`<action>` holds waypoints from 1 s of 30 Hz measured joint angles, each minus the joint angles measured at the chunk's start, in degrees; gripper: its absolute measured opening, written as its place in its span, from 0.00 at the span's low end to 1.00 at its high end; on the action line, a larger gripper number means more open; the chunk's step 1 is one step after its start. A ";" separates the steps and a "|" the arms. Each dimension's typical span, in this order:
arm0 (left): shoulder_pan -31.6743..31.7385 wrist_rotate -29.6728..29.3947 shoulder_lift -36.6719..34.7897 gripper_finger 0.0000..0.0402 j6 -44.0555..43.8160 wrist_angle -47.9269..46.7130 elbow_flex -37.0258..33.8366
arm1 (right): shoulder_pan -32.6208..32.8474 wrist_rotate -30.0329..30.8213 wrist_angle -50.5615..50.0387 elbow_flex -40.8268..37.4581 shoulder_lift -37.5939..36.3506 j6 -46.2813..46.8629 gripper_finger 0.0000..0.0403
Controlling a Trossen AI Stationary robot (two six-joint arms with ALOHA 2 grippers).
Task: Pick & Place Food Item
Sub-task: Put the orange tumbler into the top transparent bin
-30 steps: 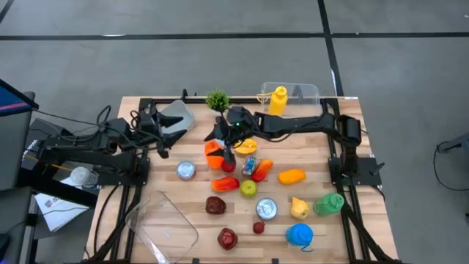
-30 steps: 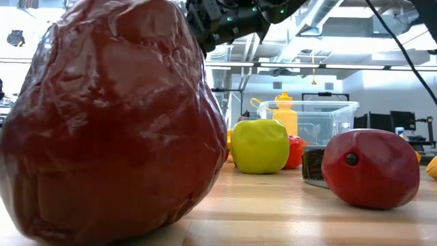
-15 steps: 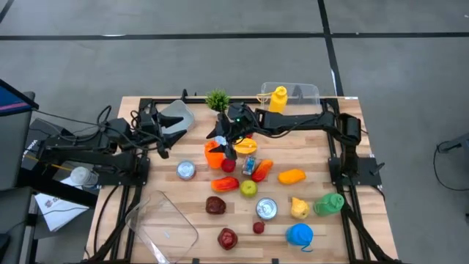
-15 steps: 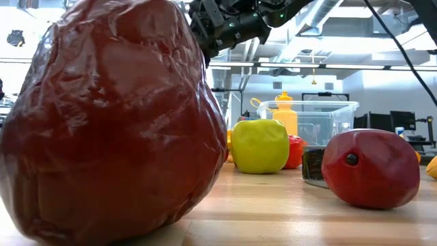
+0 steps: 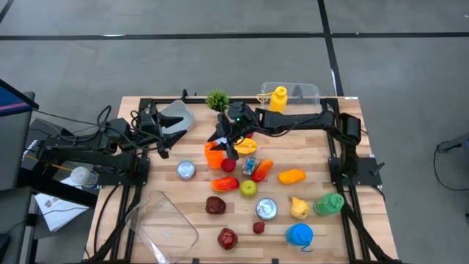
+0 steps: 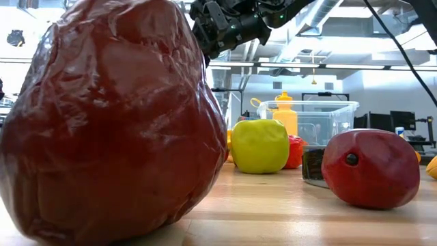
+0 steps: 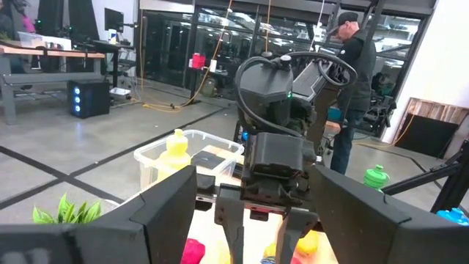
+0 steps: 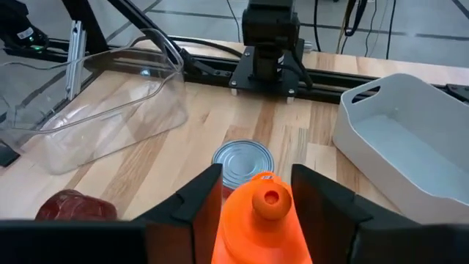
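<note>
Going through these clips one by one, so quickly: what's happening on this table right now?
The right claw is reaching over the middle of the cluttered table, its fingers set either side of an orange cone-shaped toy among the play food. Whether they grip it yet cannot be told. A tin can lies just beyond. The left claw waits open by the white tray at the far left; nothing is lifted.

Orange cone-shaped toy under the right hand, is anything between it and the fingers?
Nothing visible. The orange cone-shaped toy sits directly between the right hand's two fingers, with only bare table and a silver can beyond it.
</note>
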 joint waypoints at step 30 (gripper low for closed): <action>0.00 -0.02 0.02 0.65 0.00 0.04 0.00 | -0.07 -0.59 1.92 0.06 1.39 1.26 0.12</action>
